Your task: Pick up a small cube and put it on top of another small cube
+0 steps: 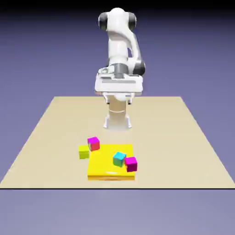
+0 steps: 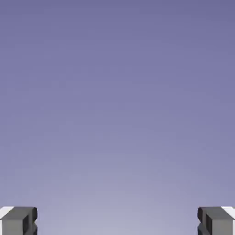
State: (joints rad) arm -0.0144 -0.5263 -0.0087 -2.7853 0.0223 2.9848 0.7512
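cubes: 4 small (image 1: 119, 159) | slab: 1 yellow (image 1: 103, 166) | hand (image 2: 117, 221): spread wide

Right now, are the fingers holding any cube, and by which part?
Nothing is held. The fingers stand wide apart with only backdrop between them; the gripper is open.

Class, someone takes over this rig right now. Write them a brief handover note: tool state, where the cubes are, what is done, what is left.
Tool: open, empty, held high near the base, seeing only backdrop.
Cubes: cyan cube and magenta cube sit on the yellow slab, touching. Red-magenta cube and lime cube sit by the slab's far corner, at the exterior view's left.
Done: nothing; no cube stacked.
Left: descend, grasp one cube, place it atop another.
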